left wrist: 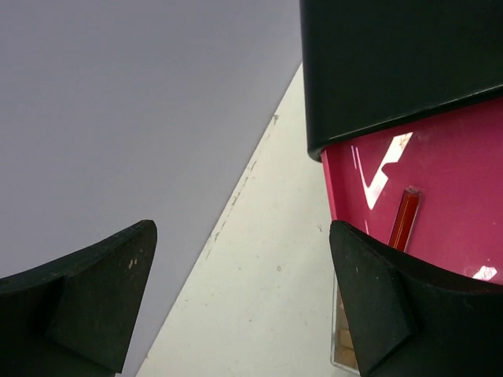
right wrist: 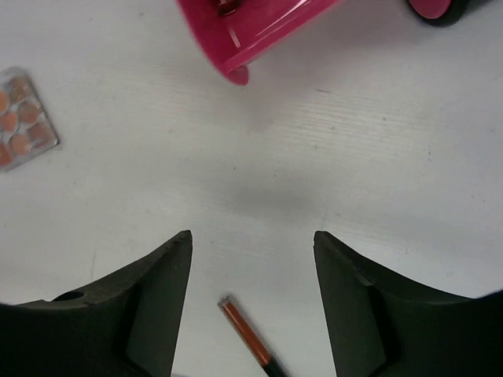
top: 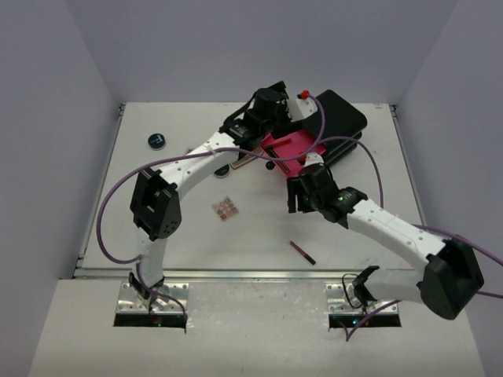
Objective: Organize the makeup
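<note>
A red and black stick (top: 302,251) lies on the table near the front; in the right wrist view it (right wrist: 247,334) lies between and just below my fingertips. My right gripper (top: 296,200) (right wrist: 252,236) is open and empty above the table. A tan-pink palette (top: 227,209) (right wrist: 23,118) lies to its left. My left gripper (top: 266,110) (left wrist: 242,228) is open and empty beside the open pink drawer (top: 292,149) (left wrist: 440,181), which holds a red stick (left wrist: 405,220). A second palette (top: 250,161) lies partly under the left arm. A dark-blue jar (top: 157,141) stands at the far left.
The big black box (top: 339,118) (left wrist: 393,63) stands at the back right with its pink drawer pulled out toward the middle (right wrist: 251,31). A small round dark thing (top: 224,171) lies under the left arm. Walls close in the back and both sides.
</note>
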